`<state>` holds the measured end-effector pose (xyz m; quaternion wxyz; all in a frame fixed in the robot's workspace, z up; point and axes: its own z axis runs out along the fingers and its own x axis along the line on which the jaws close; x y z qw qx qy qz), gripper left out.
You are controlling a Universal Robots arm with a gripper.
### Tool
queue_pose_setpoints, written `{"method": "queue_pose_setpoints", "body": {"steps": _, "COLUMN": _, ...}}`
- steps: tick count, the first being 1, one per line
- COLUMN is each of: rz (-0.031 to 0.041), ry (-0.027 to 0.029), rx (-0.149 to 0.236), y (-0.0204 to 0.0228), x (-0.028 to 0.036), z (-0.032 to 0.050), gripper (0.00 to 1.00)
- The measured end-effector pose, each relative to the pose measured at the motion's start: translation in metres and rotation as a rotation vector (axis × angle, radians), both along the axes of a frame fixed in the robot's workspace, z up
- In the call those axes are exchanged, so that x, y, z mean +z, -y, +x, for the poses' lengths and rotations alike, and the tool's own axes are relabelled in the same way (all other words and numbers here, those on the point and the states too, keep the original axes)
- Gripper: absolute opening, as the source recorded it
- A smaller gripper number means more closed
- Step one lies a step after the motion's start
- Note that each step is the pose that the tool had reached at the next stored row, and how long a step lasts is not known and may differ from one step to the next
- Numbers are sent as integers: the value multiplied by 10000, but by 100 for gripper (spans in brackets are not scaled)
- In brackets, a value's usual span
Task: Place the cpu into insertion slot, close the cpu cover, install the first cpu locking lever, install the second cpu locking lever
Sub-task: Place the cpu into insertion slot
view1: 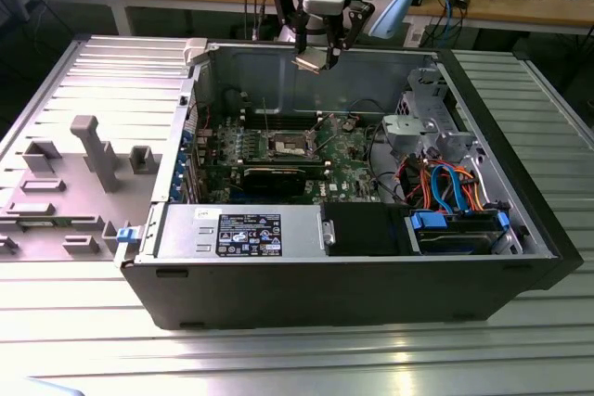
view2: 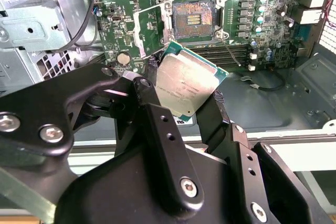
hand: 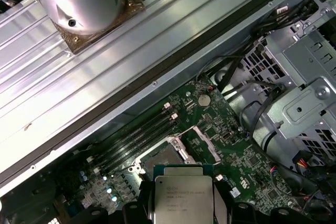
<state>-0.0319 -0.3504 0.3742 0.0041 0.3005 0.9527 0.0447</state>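
Note:
My gripper (view1: 314, 53) hangs above the back wall of the open computer case, shut on the cpu (view1: 312, 61). In the second wrist view the cpu (view2: 186, 82) is a silvery-tan square with a green edge, tilted and clamped between two black fingers (view2: 151, 100). Beyond it on the green motherboard (view2: 262, 51) lies the insertion slot (view2: 193, 18), uncovered, with its dark contact field showing. The cpu cover (view2: 149, 30) stands flipped open beside the slot. In the first wrist view the cpu (hand: 184, 195) overlaps the near edge of the slot (hand: 164, 156), and the cover frame (hand: 205, 142) lies alongside.
The case (view1: 334, 275) lies open side up on a ribbed metal table (view1: 56, 322). A power supply (view1: 241, 229) sits along its front wall. A grey drive cage (view1: 427, 127) with orange and blue cables (view1: 445, 187) is on the exterior view's right. Grey fixtures (view1: 93, 150) stand outside the case.

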Motion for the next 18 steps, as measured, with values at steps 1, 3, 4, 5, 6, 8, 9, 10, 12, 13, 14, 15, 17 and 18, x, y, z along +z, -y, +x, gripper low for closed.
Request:
{"method": "queue_pose_setpoints", "body": {"steps": 1, "rz": 0, "ry": 0, "rx": 0, "y": 0, "x": 0, "z": 0, "gripper": 54}}
{"method": "queue_pose_setpoints", "body": {"steps": 3, "rz": 0, "ry": 0, "rx": -26, "y": 0, "x": 0, "z": 0, "gripper": 54}}
{"method": "queue_pose_setpoints", "body": {"steps": 4, "rz": 0, "ry": 0, "rx": -53, "y": 0, "x": 0, "z": 0, "gripper": 54}}
{"method": "queue_pose_setpoints", "body": {"steps": 5, "rz": 0, "ry": 0, "rx": -78, "y": 0, "x": 0, "z": 0, "gripper": 54}}
{"method": "queue_pose_setpoints", "body": {"steps": 6, "rz": 0, "ry": 1, "rx": -114, "y": 0, "x": 0, "z": 0, "gripper": 54}}
{"method": "queue_pose_setpoints", "body": {"steps": 8, "rz": 1, "ry": 1, "rx": -186, "y": 0, "x": -1, "z": 0, "gripper": 54}}
{"method": "queue_pose_setpoints", "body": {"steps": 9, "rz": 0, "ry": 1, "rx": -218, "y": 0, "x": -1, "z": 0, "gripper": 54}}
{"method": "queue_pose_setpoints", "body": {"steps": 10, "rz": 0, "ry": 0, "rx": -289, "y": 0, "x": -1, "z": 0, "gripper": 54}}
{"method": "queue_pose_setpoints", "body": {"steps": 12, "rz": 0, "ry": 0, "rx": -352, "y": 0, "x": -2, "z": 0, "gripper": 54}}
{"method": "queue_pose_setpoints", "body": {"steps": 13, "rz": 0, "ry": 0, "rx": -396, "y": 0, "x": -2, "z": 0, "gripper": 54}}
{"method": "queue_pose_setpoints", "body": {"steps": 14, "rz": 1, "ry": 1, "rx": -431, "y": 0, "x": -3, "z": 0, "gripper": 54}}
{"method": "queue_pose_setpoints", "body": {"steps": 15, "rz": 0, "ry": 0, "rx": -465, "y": 0, "x": -3, "z": 0, "gripper": 54}}
{"method": "queue_pose_setpoints", "body": {"steps": 17, "rz": -1, "ry": 0, "rx": -558, "y": 1, "x": -4, "z": 0, "gripper": 54}}
{"method": "queue_pose_setpoints", "body": {"steps": 18, "rz": 0, "ry": 0, "rx": -582, "y": 0, "x": -5, "z": -1, "gripper": 54}}
